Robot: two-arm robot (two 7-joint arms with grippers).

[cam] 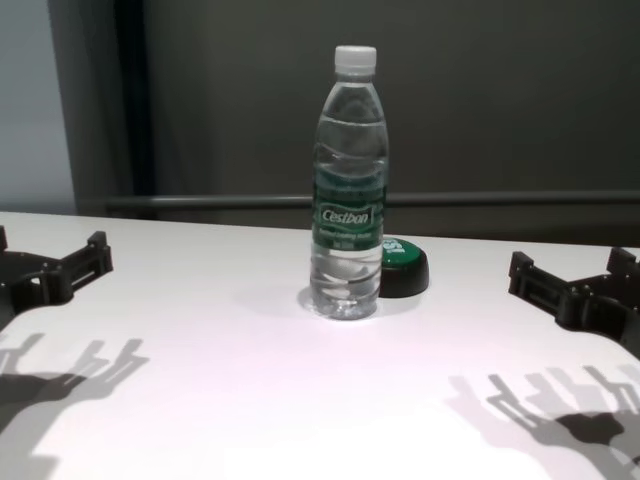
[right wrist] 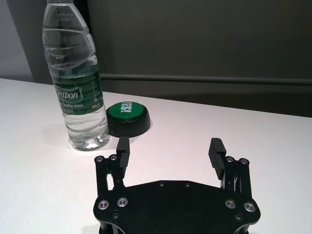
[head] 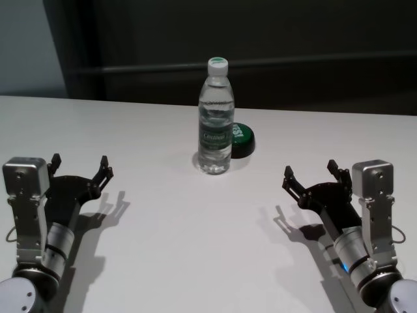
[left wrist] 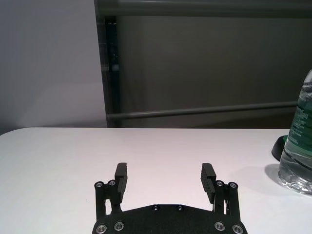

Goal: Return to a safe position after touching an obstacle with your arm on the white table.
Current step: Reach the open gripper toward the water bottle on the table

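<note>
Head view: bottle upright mid-table; left gripper, right gripper well apart, fingers wide, empty.

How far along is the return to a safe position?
Looks finished or not begun: left gripper and right gripper both sit open, low and apart from the upright bottle on the white table. No contact now; whether the touch already happened cannot be told.

Left pincer agape over the white table, water bottle well aside.
</note>
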